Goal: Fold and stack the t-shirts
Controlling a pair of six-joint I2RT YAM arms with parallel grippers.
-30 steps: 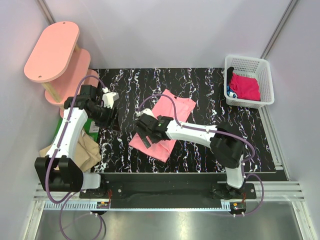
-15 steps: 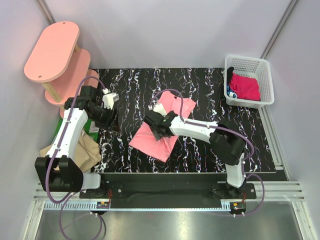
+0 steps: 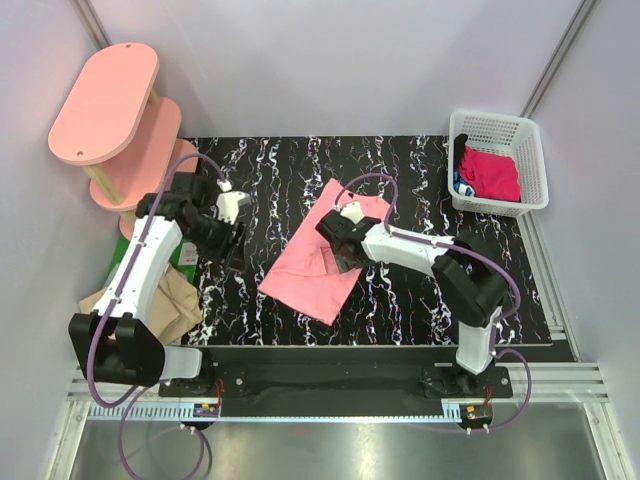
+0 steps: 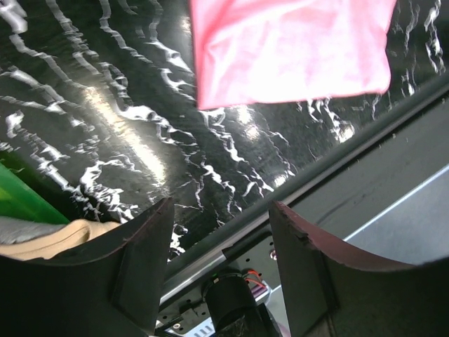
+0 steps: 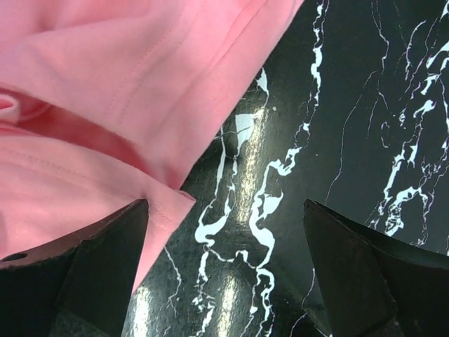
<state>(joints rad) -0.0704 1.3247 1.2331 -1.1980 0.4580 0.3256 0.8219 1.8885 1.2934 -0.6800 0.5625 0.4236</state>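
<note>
Right pincer, spread wide and empty, hovers over the pink t-shirt on the black marbled tabletop; left pincer partly spread, empty.

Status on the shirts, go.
Left gripper open, empty. Right gripper open at edge of pink shirt, partly folded mid-table. Red shirt in basket. Nothing blocking.

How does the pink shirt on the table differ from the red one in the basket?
Colour: the pink shirt is light salmon; the red shirt is deep magenta. Pose: the pink shirt lies flat, partly folded, on the table; the red shirt sits bunched in the white basket. Both are cloth; neither is gripped.
</note>
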